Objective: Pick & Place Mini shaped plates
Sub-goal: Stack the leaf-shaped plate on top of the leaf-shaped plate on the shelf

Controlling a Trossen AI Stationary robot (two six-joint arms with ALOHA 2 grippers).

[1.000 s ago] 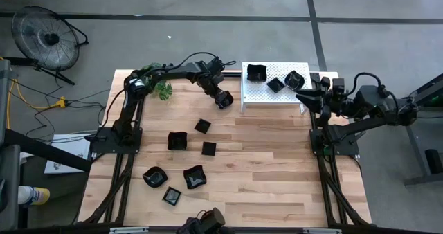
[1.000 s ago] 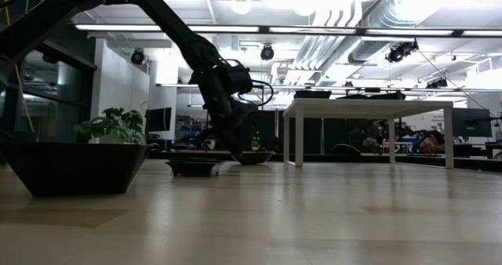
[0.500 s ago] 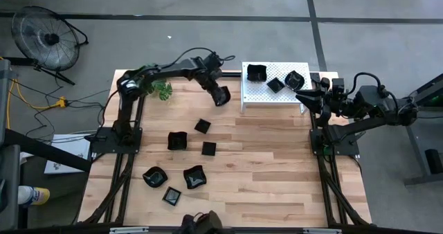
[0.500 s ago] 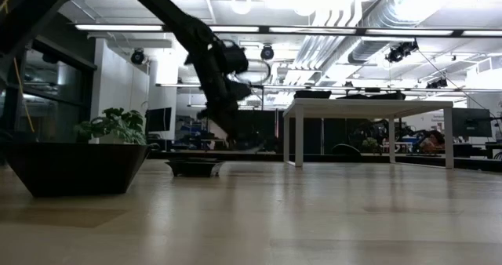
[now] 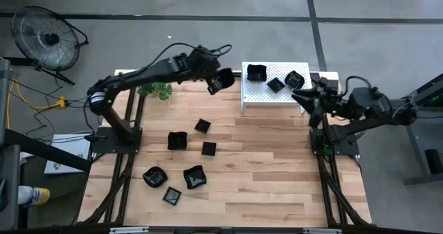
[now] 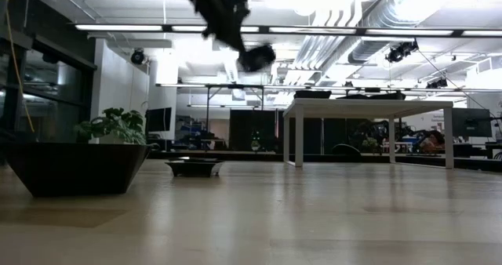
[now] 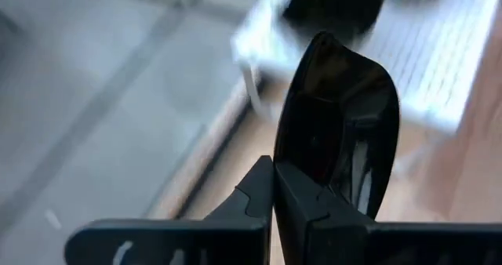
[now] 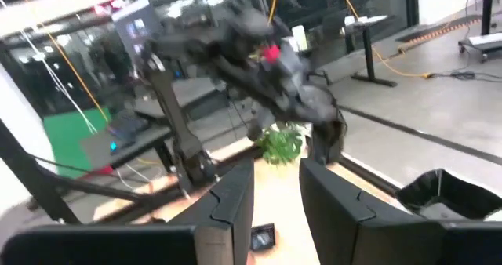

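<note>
My left gripper (image 5: 221, 80) is high above the table's far part, just left of the white perforated rack (image 5: 271, 97), shut on one glossy black mini plate (image 7: 337, 132); the low view shows that plate (image 6: 256, 58) far above the wood. Three black plates (image 5: 275, 84) sit on the rack. Several more rest flat on the table (image 5: 202, 126), (image 5: 177, 140), (image 5: 194, 177). My right gripper (image 5: 308, 100) waits open by the rack's right end, its fingers apart in its own view (image 8: 276, 188). My left gripper pinches the plate by its rim (image 7: 284, 171) between its two shut fingers (image 7: 255, 188). The plate stands on edge beyond the fingertips, tilted, and is lifted clear of table and rack.
A small green plant (image 5: 160, 90) stands at the table's far left edge beside the left arm. A floor fan (image 5: 45, 33) is off the table to the left. Bare wood lies on the table's right half (image 5: 277, 165), in front of the rack.
My left gripper has gone from table height straight up, drifting toward the far edge beside the rack, shut on the plate throughout. The plate, near the wood a second ago, now hangs well above the table.
</note>
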